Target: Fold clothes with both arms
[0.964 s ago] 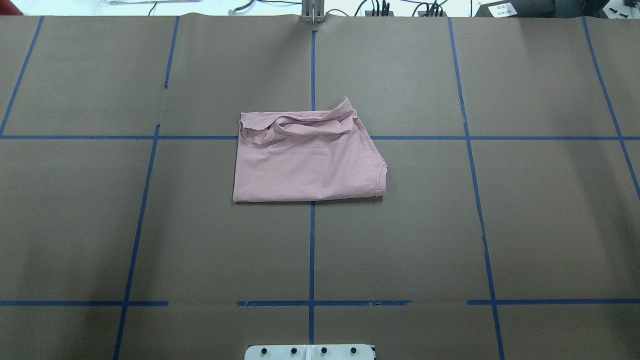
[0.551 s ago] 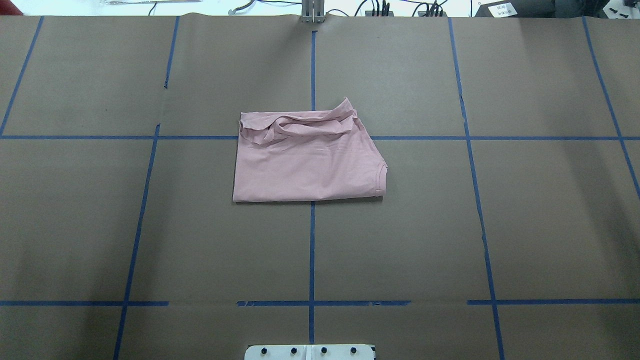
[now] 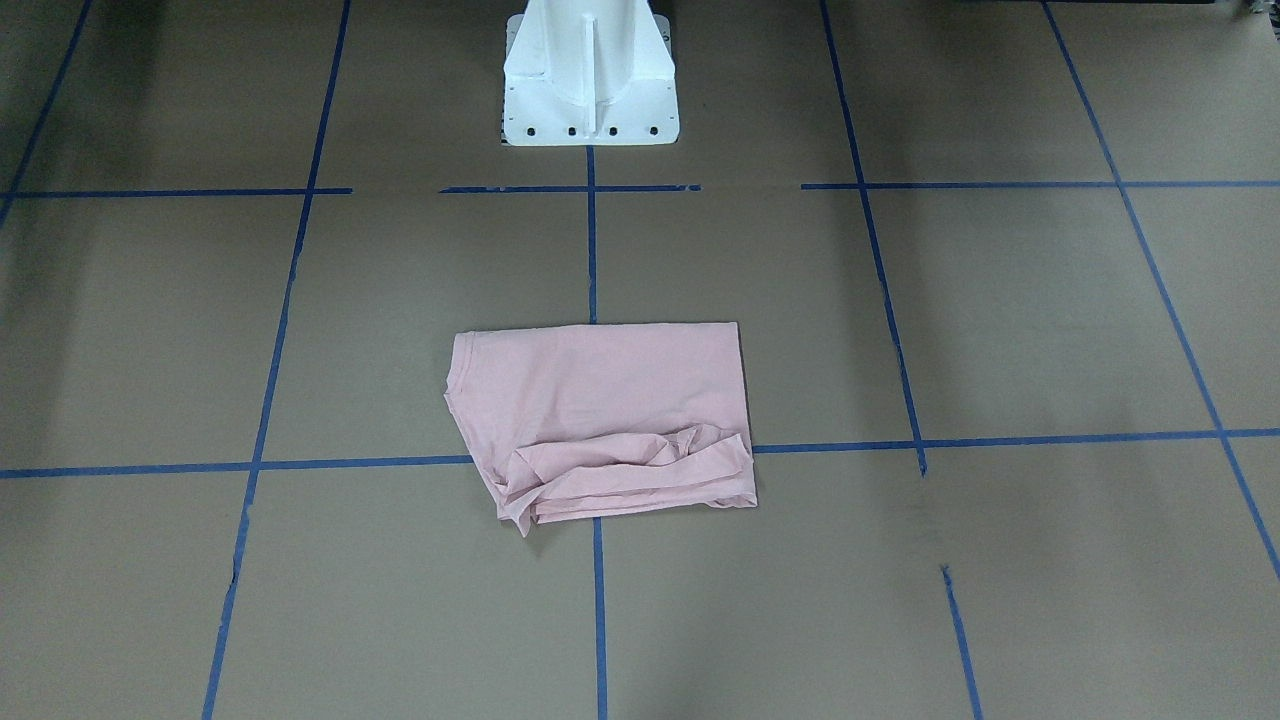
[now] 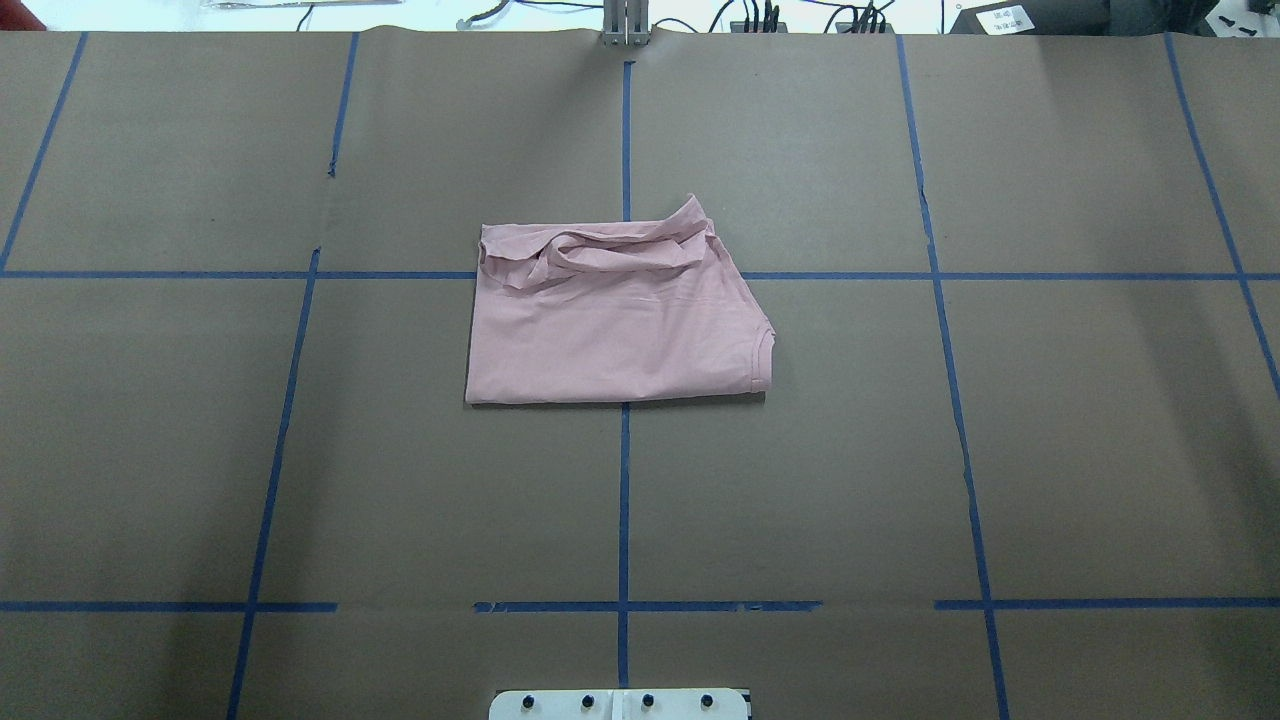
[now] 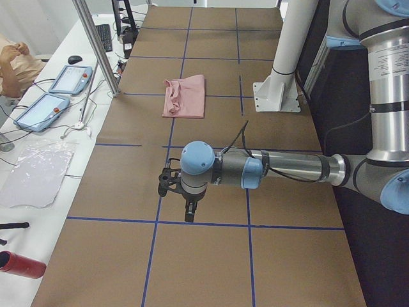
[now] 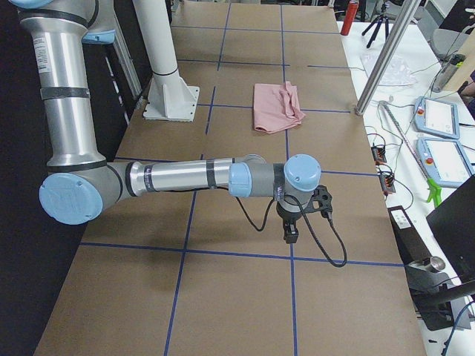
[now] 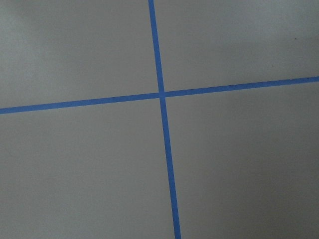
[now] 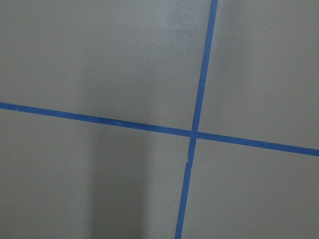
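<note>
The pale pink T-shirt (image 4: 610, 330) lies folded into a rough rectangle at the table's middle, plain side up, with a bunched, wrinkled band along its far edge. It also shows in the front view (image 3: 600, 390) and both side views (image 5: 185, 96) (image 6: 276, 106). The print is hidden. My left arm (image 5: 287, 167) reaches out low over the table's left end, its gripper (image 5: 190, 214) pointing down, far from the shirt. My right arm (image 6: 178, 178) does the same at the right end with its gripper (image 6: 289, 233). I cannot tell whether either gripper is open or shut.
The brown paper table (image 4: 300, 450) carries a blue tape grid. The white pedestal base (image 3: 590, 110) stands at the near edge. Tablets (image 5: 70, 80) (image 6: 438, 119), a metal post (image 5: 96, 45) and a red bottle (image 5: 19, 264) sit on the operators' side.
</note>
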You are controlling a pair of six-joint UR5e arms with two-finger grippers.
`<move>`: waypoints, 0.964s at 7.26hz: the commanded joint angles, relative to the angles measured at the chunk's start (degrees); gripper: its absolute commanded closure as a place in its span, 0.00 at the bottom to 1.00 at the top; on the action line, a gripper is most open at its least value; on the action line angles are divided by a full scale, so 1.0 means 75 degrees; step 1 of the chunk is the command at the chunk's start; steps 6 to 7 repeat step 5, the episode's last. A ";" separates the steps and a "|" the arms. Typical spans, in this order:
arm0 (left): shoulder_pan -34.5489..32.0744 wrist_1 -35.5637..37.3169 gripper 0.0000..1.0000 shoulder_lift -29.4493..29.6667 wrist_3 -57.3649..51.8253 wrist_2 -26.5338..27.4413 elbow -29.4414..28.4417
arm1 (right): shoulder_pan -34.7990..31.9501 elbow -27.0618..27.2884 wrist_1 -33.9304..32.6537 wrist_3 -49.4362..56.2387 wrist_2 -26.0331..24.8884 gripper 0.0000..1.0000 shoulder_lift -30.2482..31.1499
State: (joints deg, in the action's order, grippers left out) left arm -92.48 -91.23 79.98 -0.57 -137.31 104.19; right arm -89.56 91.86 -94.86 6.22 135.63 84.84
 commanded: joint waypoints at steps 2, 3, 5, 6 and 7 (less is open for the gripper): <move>-0.0009 0.0340 0.00 -0.0012 -0.0006 -0.0079 0.0054 | 0.0141 0.0021 -0.0020 -0.0021 -0.0377 0.00 0.0031; 0.0003 0.0316 0.00 0.0012 -0.0006 -0.0068 0.0008 | 0.0140 0.0009 -0.0021 -0.0033 -0.0284 0.00 0.0032; 0.0003 0.0339 0.00 0.0070 0.0006 -0.0091 0.0030 | 0.0140 -0.0002 -0.0021 -0.0044 -0.0271 0.00 0.0032; 0.0003 0.0339 0.00 0.0070 0.0006 -0.0091 0.0030 | 0.0140 -0.0002 -0.0021 -0.0044 -0.0271 0.00 0.0032; 0.0003 0.0339 0.00 0.0070 0.0006 -0.0091 0.0030 | 0.0140 -0.0002 -0.0021 -0.0044 -0.0271 0.00 0.0032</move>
